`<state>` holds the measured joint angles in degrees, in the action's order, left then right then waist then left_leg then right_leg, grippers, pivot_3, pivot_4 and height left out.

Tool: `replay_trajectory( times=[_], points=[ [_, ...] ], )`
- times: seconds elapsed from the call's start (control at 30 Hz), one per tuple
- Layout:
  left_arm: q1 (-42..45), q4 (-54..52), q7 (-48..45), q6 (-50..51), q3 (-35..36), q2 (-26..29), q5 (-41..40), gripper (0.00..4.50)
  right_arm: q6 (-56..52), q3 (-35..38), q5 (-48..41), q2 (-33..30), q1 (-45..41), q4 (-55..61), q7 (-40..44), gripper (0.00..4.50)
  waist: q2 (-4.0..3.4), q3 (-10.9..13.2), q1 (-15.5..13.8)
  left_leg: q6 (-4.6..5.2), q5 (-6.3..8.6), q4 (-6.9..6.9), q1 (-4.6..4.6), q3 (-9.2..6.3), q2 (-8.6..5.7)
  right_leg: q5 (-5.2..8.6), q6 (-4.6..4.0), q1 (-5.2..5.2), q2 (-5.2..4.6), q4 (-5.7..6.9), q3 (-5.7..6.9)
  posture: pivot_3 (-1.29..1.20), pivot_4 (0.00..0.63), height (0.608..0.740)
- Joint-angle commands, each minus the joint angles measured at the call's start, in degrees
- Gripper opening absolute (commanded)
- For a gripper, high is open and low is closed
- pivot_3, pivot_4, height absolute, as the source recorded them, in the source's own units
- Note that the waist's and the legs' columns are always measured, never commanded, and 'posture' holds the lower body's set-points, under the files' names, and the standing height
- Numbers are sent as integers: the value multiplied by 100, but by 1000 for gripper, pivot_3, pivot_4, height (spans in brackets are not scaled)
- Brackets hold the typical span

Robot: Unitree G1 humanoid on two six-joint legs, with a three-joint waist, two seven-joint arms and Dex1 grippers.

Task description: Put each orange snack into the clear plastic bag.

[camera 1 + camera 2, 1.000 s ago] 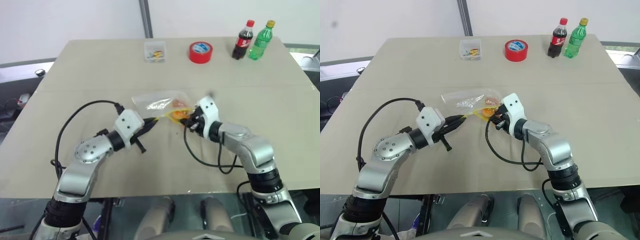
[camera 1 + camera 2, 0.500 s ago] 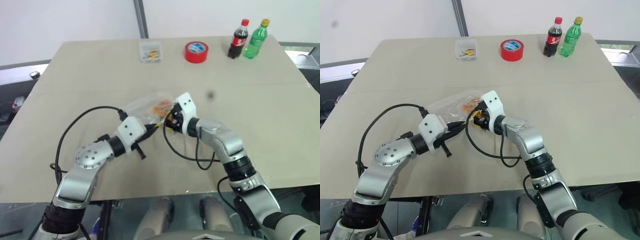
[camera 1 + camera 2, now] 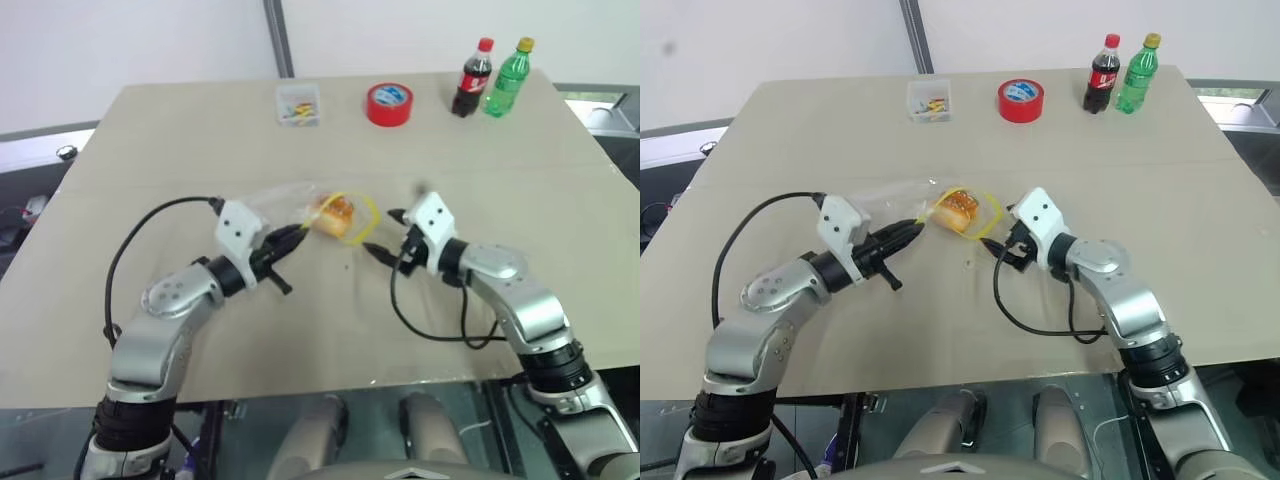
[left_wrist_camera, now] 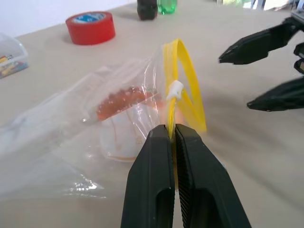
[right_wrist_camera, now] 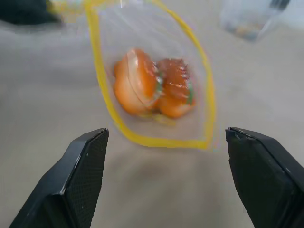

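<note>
The clear plastic bag (image 3: 300,207) lies near the middle of the table (image 3: 150,140), a little left of centre in the left eye frame, its long axis running roughly left to right across the frame; its closed end trails toward the left and its mouth, ringed by the yellow seal strip (image 3: 362,217), points right toward the right gripper (image 3: 382,236); the strip stands open as a loop, and through it in the right wrist frame both orange snacks (image 5: 154,89) sit side by side inside the bag, touching each other, just behind the mouth; the left gripper (image 4: 171,135) has its two black fingers pressed together on the yellow strip at the near edge of the mouth, pinching it and holding that edge up off the table; the right gripper sits just right of the mouth, apart from it, with its fingers spread wide and nothing between them, their tips aimed at the opening; along the far edge of the table, at the top of the left eye frame, stand a small clear box (image 3: 300,103), a red tape roll (image 3: 389,104), a cola bottle (image 3: 474,79) and a green bottle (image 3: 506,79), all well apart from the bag.
</note>
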<state>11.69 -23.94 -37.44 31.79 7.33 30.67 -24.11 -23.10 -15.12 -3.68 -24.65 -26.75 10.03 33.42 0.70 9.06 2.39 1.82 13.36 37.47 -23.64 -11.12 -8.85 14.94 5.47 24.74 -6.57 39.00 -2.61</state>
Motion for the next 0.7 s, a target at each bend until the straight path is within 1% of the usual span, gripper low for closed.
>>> replay_trajectory(
  times=[0.03, 0.17, 0.23, 0.27, 0.33, 0.4, 0.43, 0.5, 0.53, 0.57, 0.7],
  points=[
    [107, -148, -250, 185, 295, 133, -562, 0, 1253, -543, 1177, -41, -407, -1175, -527, 4014, 3, -2, 5, 0, 0, 1, 1, 3, 0, 0, 0, 0, 1, 0, -3, 0, 150, 710],
    [101, -185, -320, 272, 370, 257, -775, 0, 2228, -828, 1636, 280, -879, -2372, -715, 4014, 3, -1, 21, -4, -3, 0, 1, 4, 4, 0, -1, 2, 3, 0, -6, 0, 150, 710],
    [113, -186, -299, 295, 379, 287, -826, 0, 2512, -777, 1703, 483, -1095, -2876, -860, 4014, 6, -3, 16, -4, -3, 0, 0, 6, 4, 0, -1, 1, 5, -2, -9, 0, 150, 710],
    [117, -186, -290, 290, 376, 306, -830, 0, 2692, -747, 1725, 572, -1217, -3122, -921, 3776, 7, -4, 14, -4, -3, 2, 0, 6, 4, 0, -1, 1, 5, -3, -8, 0, 150, 710],
    [98, -195, -252, 283, 402, 346, -841, 0, 2965, -605, 1671, 724, -1389, -3393, -1009, 3133, 7, -4, 9, -4, -3, 2, 0, 5, 4, 0, -1, 0, 8, -3, -8, 0, 150, 710],
    [79, -190, -225, 272, 426, 377, -854, 0, 3194, -481, 1585, 785, -1481, -3478, -1002, 2272, 7, -4, 2, -5, -3, 2, -1, 1, 4, 0, -2, 1, 9, -4, -5, 0, 150, 710],
    [76, -190, -212, 269, 427, 380, -861, 0, 3283, -441, 1557, 791, -1498, -3501, -962, 1677, 7, -4, 3, -5, -3, 2, -2, 1, 4, 0, -2, 1, 10, -4, -5, 0, 150, 710],
    [82, -191, -188, 261, 418, 368, -859, 0, 3405, -379, 1509, 779, -1504, -3502, -858, 805, 7, -4, 6, -5, -3, 2, -2, 1, 3, 0, -2, 1, 10, -5, -5, 0, 150, 710],
    [110, -179, -169, 258, 410, 348, -857, 0, 3439, -315, 1456, 777, -1511, -3472, -830, 266, 7, -4, 5, -5, -4, 3, -1, 0, 3, 0, -2, 1, 10, -4, -5, 0, 150, 710],
    [148, -158, -150, 257, 397, 332, -849, 0, 3443, -240, 1401, 775, -1524, -3437, -801, 51, 7, -4, 5, -5, -4, 3, -1, 1, 3, 0, -2, 1, 10, -4, -5, 0, 150, 710],
    [375, 25, -136, 221, 346, 303, -815, 0, 3381, -29, 1362, 573, -1672, -3219, -626, 51, 7, -4, 3, -6, -4, 3, -1, -1, 4, 0, -2, 1, 11, -3, -5, 0, 150, 710]
  ],
)
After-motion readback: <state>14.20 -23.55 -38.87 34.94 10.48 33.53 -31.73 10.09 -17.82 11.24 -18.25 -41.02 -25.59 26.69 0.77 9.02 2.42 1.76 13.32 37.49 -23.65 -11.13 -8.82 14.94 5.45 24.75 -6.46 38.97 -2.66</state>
